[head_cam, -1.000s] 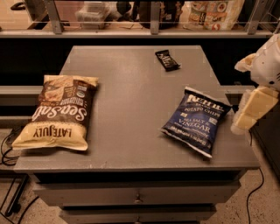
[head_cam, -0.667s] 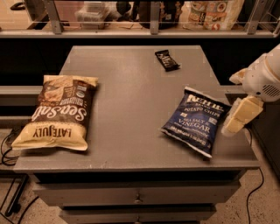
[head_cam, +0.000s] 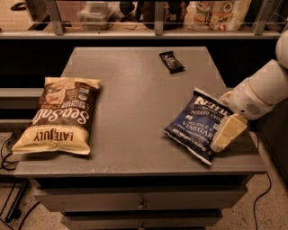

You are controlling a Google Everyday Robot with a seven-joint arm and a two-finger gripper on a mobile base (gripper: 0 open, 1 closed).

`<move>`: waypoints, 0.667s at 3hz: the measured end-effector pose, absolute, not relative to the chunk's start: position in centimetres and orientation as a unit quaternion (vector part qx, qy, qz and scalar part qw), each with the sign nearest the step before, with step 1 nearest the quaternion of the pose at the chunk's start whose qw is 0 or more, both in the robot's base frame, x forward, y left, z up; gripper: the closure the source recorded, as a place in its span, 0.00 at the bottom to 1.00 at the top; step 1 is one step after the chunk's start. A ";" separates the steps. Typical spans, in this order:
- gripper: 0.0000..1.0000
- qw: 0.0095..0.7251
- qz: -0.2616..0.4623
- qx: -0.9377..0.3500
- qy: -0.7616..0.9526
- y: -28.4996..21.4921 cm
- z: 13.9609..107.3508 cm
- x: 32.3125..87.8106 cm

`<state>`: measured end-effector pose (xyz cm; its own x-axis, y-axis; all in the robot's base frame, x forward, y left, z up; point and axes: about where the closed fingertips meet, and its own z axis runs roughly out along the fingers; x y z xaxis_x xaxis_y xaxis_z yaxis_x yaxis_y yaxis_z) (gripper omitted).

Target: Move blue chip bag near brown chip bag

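Observation:
The blue chip bag (head_cam: pixel 198 125) lies flat on the right side of the grey table (head_cam: pixel 135 90), navy with white lettering. The brown chip bag (head_cam: pixel 60 114) lies flat at the table's left front, about twice as large. My gripper (head_cam: pixel 227 132) comes in from the right on a white arm (head_cam: pixel 261 92). Its cream fingers (head_cam: pixel 229 130) sit over the right edge of the blue bag, touching or just above it. The two bags are far apart, with bare table between them.
A small black snack bar wrapper (head_cam: pixel 171 61) lies at the table's back right. A shelf with a rail and packaged goods (head_cam: pixel 220 13) runs behind the table. Drawers (head_cam: pixel 139 202) are below the tabletop. Cables (head_cam: pixel 6 155) hang at the left.
My gripper has moved left and down from beside the table's right edge onto the right edge of the blue bag. The blue bag has shifted slightly; the brown bag has not moved.

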<state>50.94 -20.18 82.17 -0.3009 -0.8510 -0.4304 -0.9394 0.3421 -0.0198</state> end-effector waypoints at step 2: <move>0.49 0.176 0.135 -0.577 0.786 -18.2 81.5 50.7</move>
<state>50.68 -18.21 81.53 -0.2720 -0.8598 -0.4322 -0.9546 0.2976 0.0086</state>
